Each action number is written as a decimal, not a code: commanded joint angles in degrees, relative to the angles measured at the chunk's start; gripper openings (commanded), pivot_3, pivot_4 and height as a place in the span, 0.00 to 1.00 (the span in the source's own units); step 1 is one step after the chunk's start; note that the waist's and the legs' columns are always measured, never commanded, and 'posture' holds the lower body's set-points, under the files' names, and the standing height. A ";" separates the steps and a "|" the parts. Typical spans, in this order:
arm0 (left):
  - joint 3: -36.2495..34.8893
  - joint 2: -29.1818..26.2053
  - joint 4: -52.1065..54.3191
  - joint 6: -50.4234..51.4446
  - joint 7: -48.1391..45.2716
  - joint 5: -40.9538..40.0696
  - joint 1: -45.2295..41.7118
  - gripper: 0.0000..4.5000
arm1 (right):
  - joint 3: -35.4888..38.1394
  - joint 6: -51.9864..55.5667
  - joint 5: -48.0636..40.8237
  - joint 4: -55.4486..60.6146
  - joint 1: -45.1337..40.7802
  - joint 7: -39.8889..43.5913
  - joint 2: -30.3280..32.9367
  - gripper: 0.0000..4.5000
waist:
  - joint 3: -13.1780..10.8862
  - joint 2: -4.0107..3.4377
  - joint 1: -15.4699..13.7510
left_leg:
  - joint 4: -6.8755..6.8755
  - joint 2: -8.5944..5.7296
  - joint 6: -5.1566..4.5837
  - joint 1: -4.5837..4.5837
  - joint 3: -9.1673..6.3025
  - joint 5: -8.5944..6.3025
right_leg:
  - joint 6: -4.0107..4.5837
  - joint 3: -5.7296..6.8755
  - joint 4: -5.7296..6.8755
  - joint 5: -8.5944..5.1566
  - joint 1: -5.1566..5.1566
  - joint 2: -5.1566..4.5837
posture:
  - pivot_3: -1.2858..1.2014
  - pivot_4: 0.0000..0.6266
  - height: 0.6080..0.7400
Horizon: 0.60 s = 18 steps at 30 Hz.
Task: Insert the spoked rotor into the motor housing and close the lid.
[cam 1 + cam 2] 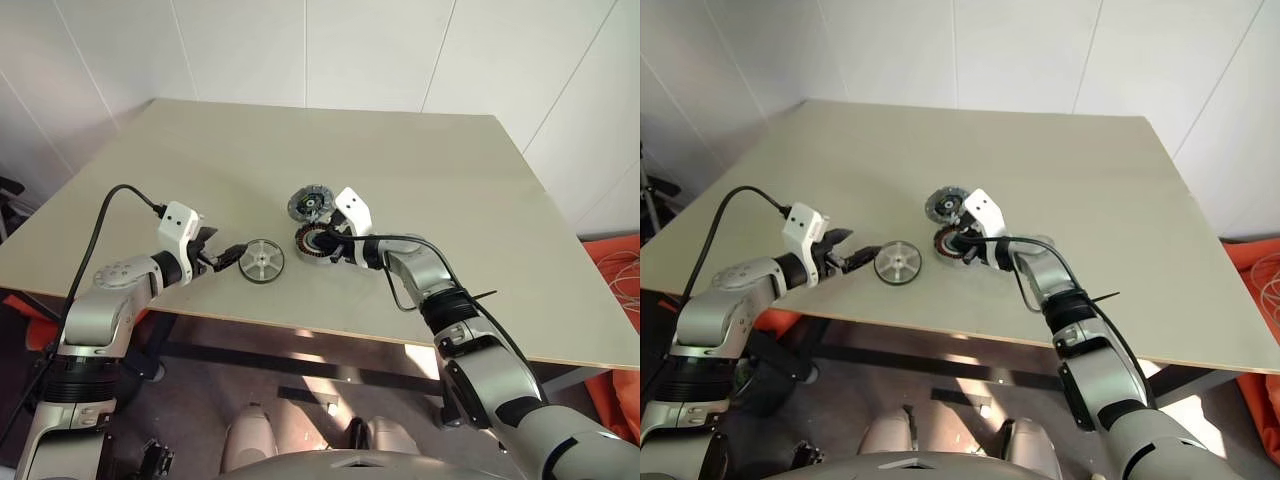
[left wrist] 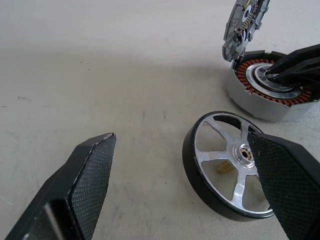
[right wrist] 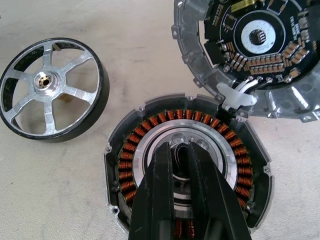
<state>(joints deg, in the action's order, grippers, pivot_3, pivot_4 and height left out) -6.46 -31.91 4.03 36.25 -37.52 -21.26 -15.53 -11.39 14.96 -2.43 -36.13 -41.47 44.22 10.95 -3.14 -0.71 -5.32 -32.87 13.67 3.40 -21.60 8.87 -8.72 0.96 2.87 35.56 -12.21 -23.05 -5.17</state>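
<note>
resting flat just beside the wide-apart left tool (image 1: 224,256), spoked rotor (image 1: 262,261).

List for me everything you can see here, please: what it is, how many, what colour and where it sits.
table: one, pale beige, against white walls.
spoked rotor: one, shiny silver spokes in a black rim, lying flat near the table's front edge, just ahead of the left hand.
motor housing: one, grey shell with coppery windings and a silver centre, beside the rotor.
lid: one, grey, swung open at a white hinge, circuit board showing inside, behind the housing.
left hand: one, black fingers open, pointing at the rotor.
right hand: one, black fingers nearly together in the housing's silver centre.
</note>
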 commanded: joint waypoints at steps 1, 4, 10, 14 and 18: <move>-0.80 -0.94 1.21 -0.89 -0.06 0.08 -0.74 1.00 | 1.89 -1.90 -0.33 -1.10 -2.97 -0.75 0.31 0.12 | 0.00 0.00 -0.02 | 0.00 0.00 0.00 0.00 0.00 0.00 | 0.00 0.00 0.00 0.00 0.00 0.00 | 0.52 0.00 1.00; -0.76 -0.95 1.25 -0.92 -0.01 0.13 -0.76 1.00 | 1.99 -2.35 -0.39 -1.83 -3.34 -0.67 0.43 0.12 | 0.00 0.00 -0.01 | -0.01 0.00 0.00 0.00 0.00 0.00 | 0.00 0.00 0.01 0.00 0.00 0.00 | 0.52 0.00 1.00; -0.75 -1.04 1.27 -0.92 0.05 0.22 -0.79 1.00 | 1.87 -2.45 -0.12 -1.50 -2.96 -0.28 0.48 0.00 | 0.00 0.00 0.00 | -0.01 0.00 0.00 0.00 0.00 0.00 | 0.00 0.00 0.01 0.00 0.00 0.00 | 0.52 0.00 1.00; -0.68 -1.09 1.25 -0.96 0.01 0.24 -0.79 1.00 | 1.99 -2.44 -0.10 -1.41 -2.94 -0.51 0.47 0.00 | 0.00 0.00 0.00 | -0.01 0.00 0.00 0.00 0.00 0.00 | 0.00 0.00 0.02 0.00 0.00 0.00 | 0.52 0.00 1.00; -0.49 -1.13 1.25 -1.02 0.01 0.38 -0.72 1.00 | 2.52 -2.51 -0.71 -0.14 -2.96 -0.58 0.43 0.00 | 0.00 0.00 0.00 | -0.02 0.00 0.00 0.00 0.00 0.00 | 0.00 0.00 0.02 0.00 0.00 0.00 | 0.52 0.00 1.00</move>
<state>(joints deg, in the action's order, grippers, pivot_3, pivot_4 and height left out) -6.46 -32.19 4.03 36.22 -37.49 -21.17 -15.53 -10.16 13.64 -2.32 -38.92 -43.04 43.59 11.27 -3.14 -0.71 -5.32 -32.88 13.67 3.40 -21.60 8.87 -8.72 0.97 2.87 35.57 -12.21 -23.05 -5.17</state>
